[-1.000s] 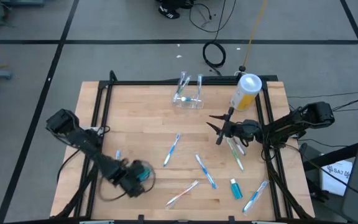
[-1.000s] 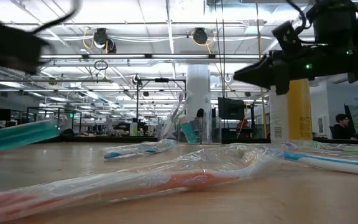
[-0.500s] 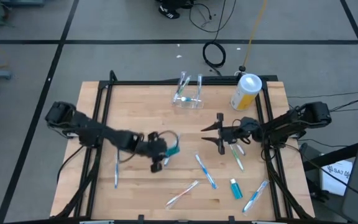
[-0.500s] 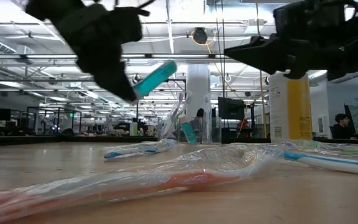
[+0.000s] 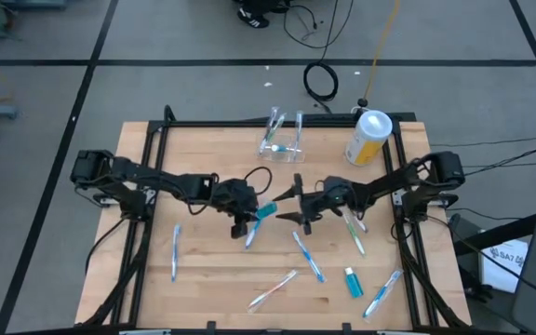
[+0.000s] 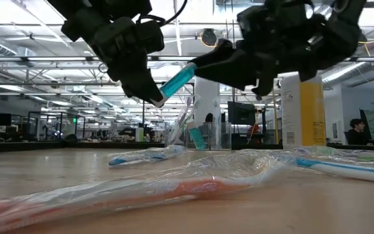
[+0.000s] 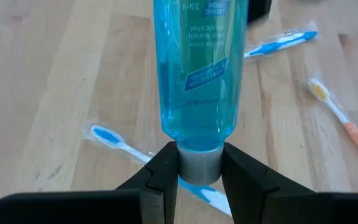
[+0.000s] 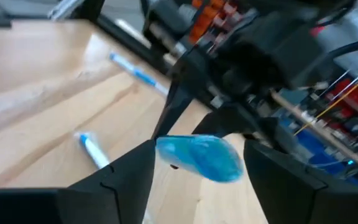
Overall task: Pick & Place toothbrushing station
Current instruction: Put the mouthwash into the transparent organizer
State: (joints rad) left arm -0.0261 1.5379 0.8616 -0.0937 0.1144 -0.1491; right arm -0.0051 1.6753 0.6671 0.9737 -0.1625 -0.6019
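Both views agree — left fingers (image 7: 194,177) clamp blue bottle's (image 7: 194,68) cap; right fingers (image 8: 194,171) spread wide around it.

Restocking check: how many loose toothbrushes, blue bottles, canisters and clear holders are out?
Loose plastic toothbrushes: 7
Small blue liquid bottles: 2
Yellow white-lidded canister: 1
Clear plastic cup-like holder: 1
Total: 11

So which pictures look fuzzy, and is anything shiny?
Right wrist view: the blue tube and the left pincer holding it are smeared. Low view: the nearest wrapped toothbrush is soft, its plastic glinting under bright ceiling lights. Left wrist view: sharp.
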